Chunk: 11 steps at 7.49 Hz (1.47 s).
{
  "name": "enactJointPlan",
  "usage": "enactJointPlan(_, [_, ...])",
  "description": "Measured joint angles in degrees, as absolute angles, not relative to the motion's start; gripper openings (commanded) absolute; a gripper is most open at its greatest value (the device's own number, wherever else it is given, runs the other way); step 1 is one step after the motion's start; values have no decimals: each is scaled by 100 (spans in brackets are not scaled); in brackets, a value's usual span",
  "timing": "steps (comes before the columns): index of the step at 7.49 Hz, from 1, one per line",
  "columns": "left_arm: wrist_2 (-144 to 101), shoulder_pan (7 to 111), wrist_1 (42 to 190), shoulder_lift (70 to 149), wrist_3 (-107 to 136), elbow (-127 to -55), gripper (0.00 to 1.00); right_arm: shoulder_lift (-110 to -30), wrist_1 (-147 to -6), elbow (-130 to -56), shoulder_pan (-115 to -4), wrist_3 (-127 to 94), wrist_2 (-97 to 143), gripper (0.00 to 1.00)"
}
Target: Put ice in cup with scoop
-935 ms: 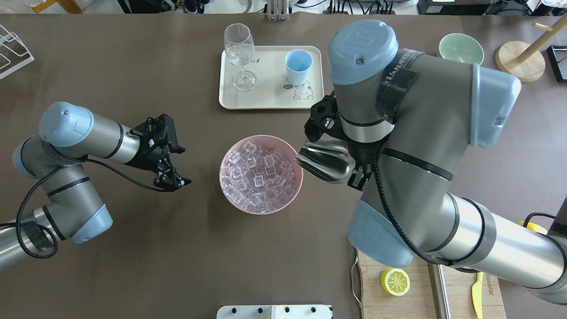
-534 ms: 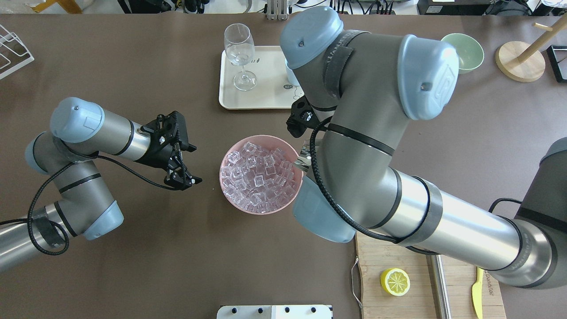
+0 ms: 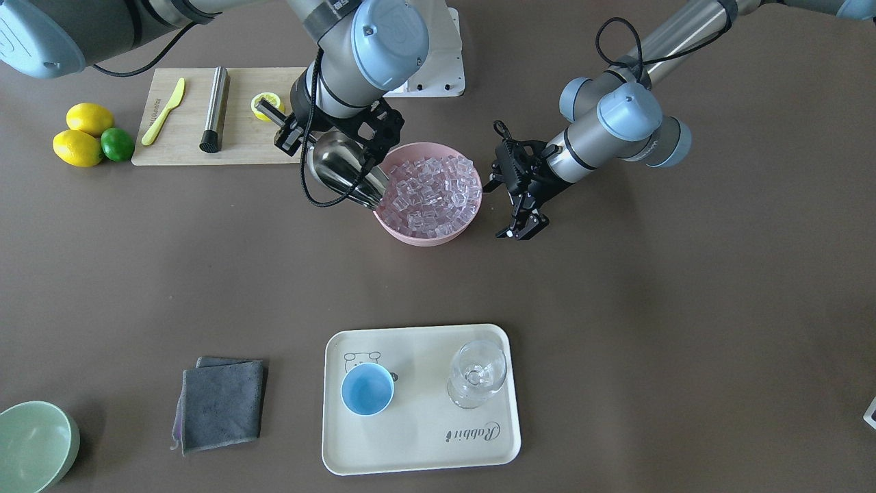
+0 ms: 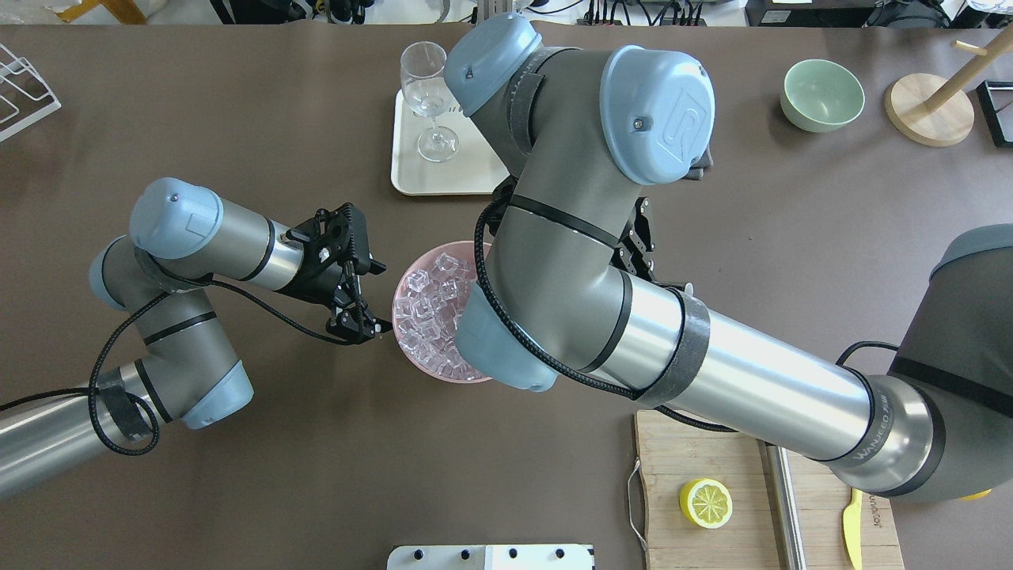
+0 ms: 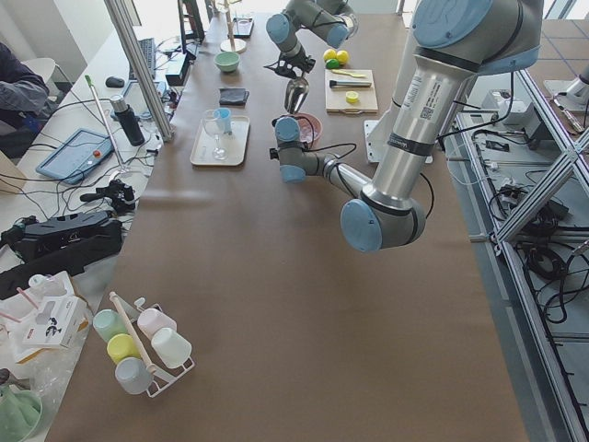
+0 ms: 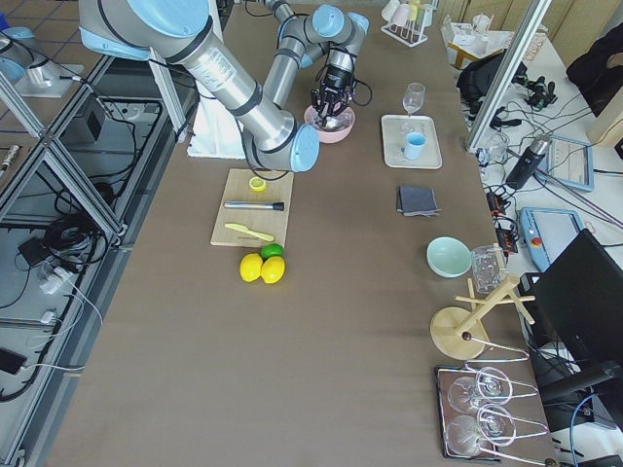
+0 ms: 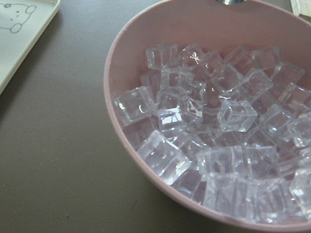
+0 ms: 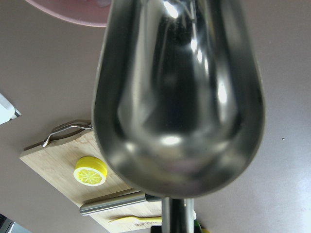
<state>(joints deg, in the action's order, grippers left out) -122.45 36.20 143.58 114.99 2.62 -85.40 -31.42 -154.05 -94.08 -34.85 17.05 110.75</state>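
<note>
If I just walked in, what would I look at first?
A pink bowl heaped with clear ice sits mid-table, with a shiny steel scoop tilted at its rim. A small blue cup stands on a cream tray, apart from the bowl.

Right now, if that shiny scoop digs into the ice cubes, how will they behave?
The ice lies loose in a heap, so cubes would probably tumble apart, not move together. Their glassy faces suggest they are slippery and may skate off the scoop. Piled close to the rim of the pink bowl, a few might spill over.
</note>
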Motion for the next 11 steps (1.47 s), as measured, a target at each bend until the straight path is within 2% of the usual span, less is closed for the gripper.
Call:
enactJointPlan(5, [-12121, 3227, 14636, 11548, 255, -8517, 98, -2534, -15560, -8356, -3240, 2239, 11036, 0])
enactJointPlan(11, [-11994, 3121, 14754, 11534, 54, -8429, 98, -2729, -14672, -8310, -3086, 2219, 11034, 0])
